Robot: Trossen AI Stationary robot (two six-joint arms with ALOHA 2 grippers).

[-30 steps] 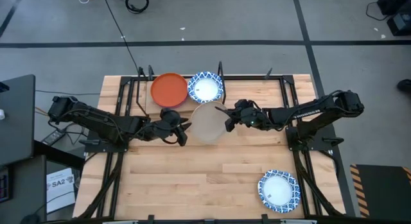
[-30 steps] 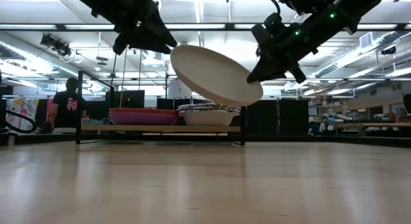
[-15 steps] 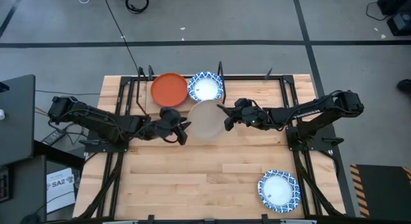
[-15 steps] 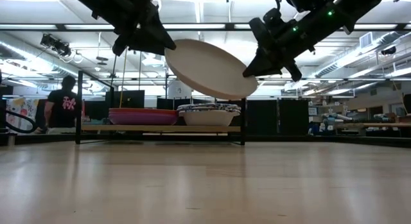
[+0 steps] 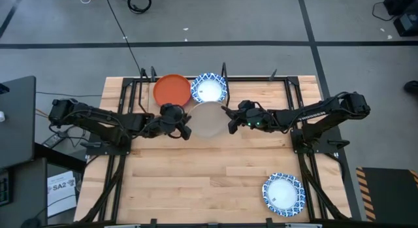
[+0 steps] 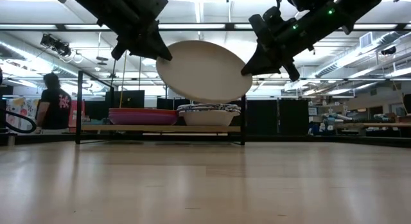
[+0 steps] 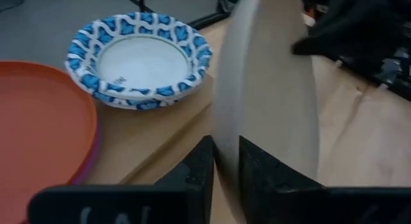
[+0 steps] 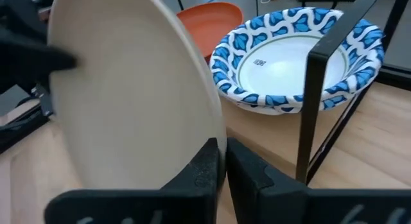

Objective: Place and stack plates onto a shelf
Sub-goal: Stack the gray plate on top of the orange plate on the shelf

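Your beige plate [image 5: 208, 119] is off the table [image 5: 196, 189], held in the air just in front of the shelf [image 5: 261, 84], between both arms. The right gripper [image 8: 221, 161] is pinched narrow on its rim; the left gripper [image 7: 225, 161] straddles the opposite rim with its fingers close about it. On the shelf's plank, the orange plate [image 5: 172, 91] tops the left stack and a blue-and-white bowl [image 5: 208, 89] tops the right. A blue-and-white plate [image 5: 283, 194] waits near the table's front right corner. Judgement: the step in hand is a two-arm carry or handover of the beige plate. The next move calls for levelling it, clearing the shelf's posts, and lowering it squarely onto a stack.
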